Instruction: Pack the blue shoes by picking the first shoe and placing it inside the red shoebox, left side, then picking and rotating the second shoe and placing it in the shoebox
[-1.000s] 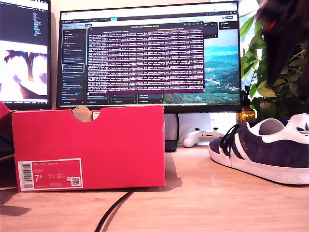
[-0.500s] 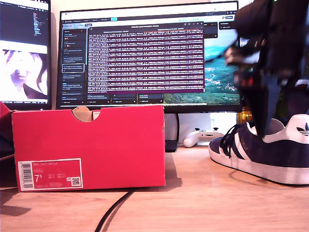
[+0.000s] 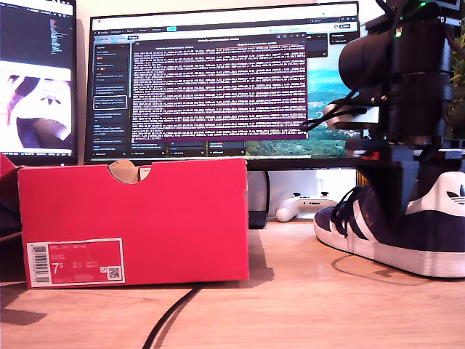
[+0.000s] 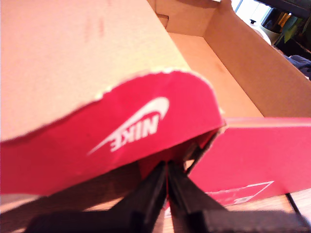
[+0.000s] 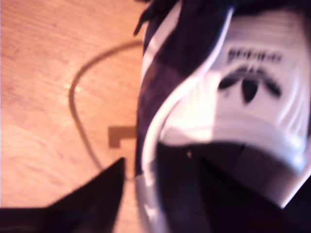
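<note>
At the exterior view's left the shoebox [image 3: 133,222] stands on the wooden desk [image 3: 290,305], its long red side facing the camera, a white label [image 3: 75,262] low on that side and a half-round notch in its top edge. In the first wrist view my first gripper [image 4: 166,189] has its two dark fingers pressed together with no gap, just beneath a red flap [image 4: 126,131] of the box that bears a white logo; whether cardboard is pinched between them I cannot tell. Beyond the flap the box's bare brown inside shows. A black cable [image 3: 171,316] runs across the desk below the box. Behind stand two monitors [image 3: 221,83], and a white game controller [image 3: 305,206] lies under the bigger one. At the exterior view's right a blue shoe [image 3: 396,229] sits on its sole on the desk, toe toward the box. My second gripper [image 3: 407,196] is down over its heel end; in the second wrist view the fingers [image 5: 104,191] are spread, one outside the shoe's side wall and one at the collar, beside the white heel tab [image 5: 243,97].
</note>
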You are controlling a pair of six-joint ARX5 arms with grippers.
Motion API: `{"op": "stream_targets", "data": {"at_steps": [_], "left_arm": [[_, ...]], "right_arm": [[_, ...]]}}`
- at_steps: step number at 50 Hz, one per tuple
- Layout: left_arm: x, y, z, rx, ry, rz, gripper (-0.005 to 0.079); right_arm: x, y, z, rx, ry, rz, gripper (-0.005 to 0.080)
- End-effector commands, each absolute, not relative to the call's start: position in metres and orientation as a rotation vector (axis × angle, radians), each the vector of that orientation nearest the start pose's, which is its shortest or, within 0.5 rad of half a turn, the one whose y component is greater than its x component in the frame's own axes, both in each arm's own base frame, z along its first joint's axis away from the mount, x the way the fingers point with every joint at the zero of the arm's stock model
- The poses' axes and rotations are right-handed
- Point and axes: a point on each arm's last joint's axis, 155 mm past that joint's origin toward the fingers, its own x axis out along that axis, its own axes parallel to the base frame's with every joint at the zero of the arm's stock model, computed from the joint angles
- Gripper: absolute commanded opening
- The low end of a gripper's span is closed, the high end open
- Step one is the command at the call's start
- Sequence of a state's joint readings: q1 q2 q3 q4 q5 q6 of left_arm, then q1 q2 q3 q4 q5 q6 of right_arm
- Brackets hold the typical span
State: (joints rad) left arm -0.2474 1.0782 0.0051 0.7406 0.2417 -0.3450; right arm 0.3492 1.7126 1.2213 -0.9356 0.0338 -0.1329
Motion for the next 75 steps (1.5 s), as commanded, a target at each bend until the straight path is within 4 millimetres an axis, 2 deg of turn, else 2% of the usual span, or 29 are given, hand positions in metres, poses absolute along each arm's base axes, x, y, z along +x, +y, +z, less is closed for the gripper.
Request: {"op": "stream_targets", "data": {"at_steps": [1, 9, 22, 29, 48, 62, 75], "left_arm": [[0.270, -0.115, 0.057, -0.330, 0.447, -0.420, -0.0021], [0.270, -0.115, 0.057, -0.329, 0.447, -0.420, -0.0021], [0.270, -0.114, 0.056, -0.329, 0.447, -0.415, -0.0021], [0.270, -0.113, 0.055, -0.327, 0.453, -0.410, -0.0021], [0.269, -0.112, 0.050, -0.325, 0.469, -0.400, -0.0021], [0.268, -0.111, 0.049, -0.324, 0.478, -0.398, -0.0021], [0.267, -0.111, 0.046, -0.324, 0.490, -0.396, -0.0021]], "right_arm": [[0.321, 0.114, 0.049, -0.394, 1.392, 0.369, 0.0131], [0.317, 0.122, 0.047, -0.374, 1.405, 0.403, -0.0011], [0.316, 0.130, 0.049, -0.356, 1.401, 0.413, -0.0013], [0.320, 0.134, 0.059, -0.303, 1.399, 0.371, -0.0013], [0.331, 0.151, 0.108, -0.062, 1.401, 0.231, -0.0013], [0.334, 0.192, 0.152, 0.087, 1.354, 0.276, 0.0007], [0.339, 0.247, 0.205, 0.297, 1.281, 0.417, 0.0007]]}}
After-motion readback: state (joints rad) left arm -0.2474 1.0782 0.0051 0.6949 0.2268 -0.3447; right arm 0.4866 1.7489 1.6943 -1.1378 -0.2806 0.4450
